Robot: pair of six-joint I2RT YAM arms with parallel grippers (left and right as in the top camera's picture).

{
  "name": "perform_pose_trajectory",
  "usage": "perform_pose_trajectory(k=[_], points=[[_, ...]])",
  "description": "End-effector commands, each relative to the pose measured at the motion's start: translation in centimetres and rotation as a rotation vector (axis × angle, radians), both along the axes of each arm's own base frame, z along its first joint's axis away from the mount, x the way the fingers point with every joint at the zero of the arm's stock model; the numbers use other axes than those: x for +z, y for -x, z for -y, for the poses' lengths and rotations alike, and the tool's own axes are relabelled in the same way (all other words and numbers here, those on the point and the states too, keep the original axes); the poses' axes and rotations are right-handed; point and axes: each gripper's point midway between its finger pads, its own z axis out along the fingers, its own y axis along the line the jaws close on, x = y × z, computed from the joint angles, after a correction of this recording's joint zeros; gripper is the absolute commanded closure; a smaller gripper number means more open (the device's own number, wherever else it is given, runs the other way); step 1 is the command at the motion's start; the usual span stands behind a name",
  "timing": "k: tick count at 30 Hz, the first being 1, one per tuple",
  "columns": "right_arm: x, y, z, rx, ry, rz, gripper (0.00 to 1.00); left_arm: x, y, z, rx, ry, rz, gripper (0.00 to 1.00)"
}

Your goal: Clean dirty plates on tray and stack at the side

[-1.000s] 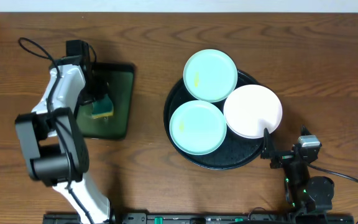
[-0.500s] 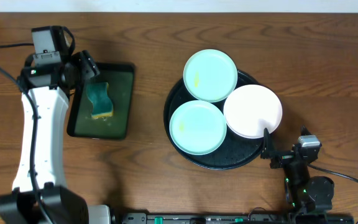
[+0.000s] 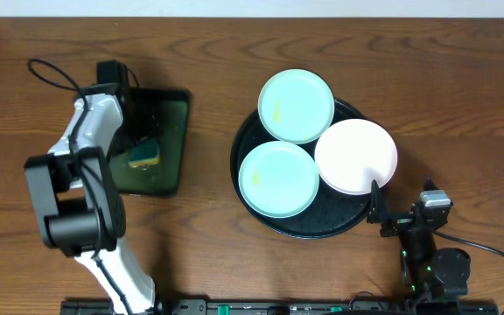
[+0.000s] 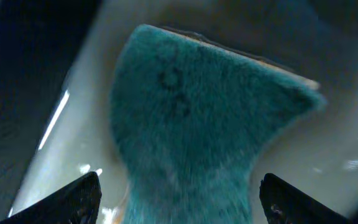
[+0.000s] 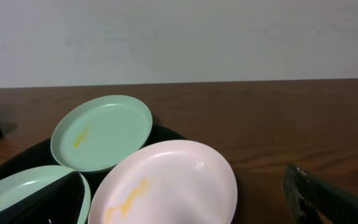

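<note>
the left fingers [image 4: 73, 200] are spread wide, one tip on each side of the teal sponge [image 4: 191, 124], which fills the gap between them and reaches ahead of both tips; they are not closed on it. half a second ago the left arm was stretched out and raised, with the sponge lying in plain sight on the green tray [image 3: 169, 131]; it has now folded back down over that tray, and only the near end of the sponge shows below it. the sponge sits where it did.

the right fingers [image 5: 328, 198] are parted wide too, holding nothing, and have not moved. just ahead of them lies the white plate [image 3: 355, 157], with a faint yellowish streak on it. beyond it and to their left is the mint plate with the yellow smear [image 3: 297, 106]; the second mint plate [image 3: 278, 178] lies nearer, off to their left. all three rest on the black tray [image 3: 322, 226], overlapping its rim in places, unchanged. both trays stand on the wooden worktop [image 3: 208, 245].
</note>
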Motion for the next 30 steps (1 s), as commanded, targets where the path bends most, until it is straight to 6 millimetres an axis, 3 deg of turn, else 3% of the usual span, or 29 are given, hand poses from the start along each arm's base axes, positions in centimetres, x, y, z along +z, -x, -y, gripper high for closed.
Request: perform_pose_trajectory(k=[1,13,16,25,27,28,29,30], points=[[-0.1,0.0,-0.2,0.008,0.013,-0.002,0.01,-0.2,-0.2,-0.2,-0.055,-0.011,-0.002,0.18],[-0.1,0.0,-0.2,0.008,0.013,-0.002,0.01,-1.1,-0.4,-0.2,-0.054,-0.013,0.012,0.23],[-0.1,0.0,-0.2,0.008,0.013,-0.002,0.01,-1.0,-0.6,-0.2,-0.054,-0.014,0.02,0.3],[-0.1,0.0,-0.2,0.008,0.013,-0.002,0.01,-1.3,-0.4,0.4,-0.059,0.02,0.017,0.3],[-0.1,0.0,-0.2,0.008,0.013,-0.002,0.01,-1.3,-0.4,0.6,-0.061,0.032,0.02,0.44],[-0.1,0.0,-0.2,0.008,0.013,-0.002,0.01,-1.3,-0.4,0.6,-0.061,0.031,0.02,0.57],[-0.1,0.0,-0.2,0.008,0.013,-0.002,0.01,-1.3,-0.5,0.6,-0.061,0.03,0.024,0.78],[-0.1,0.0,-0.2,0.008,0.013,-0.002,0.01,-1.2,-0.6,0.5,-0.061,0.029,0.027,0.87]])
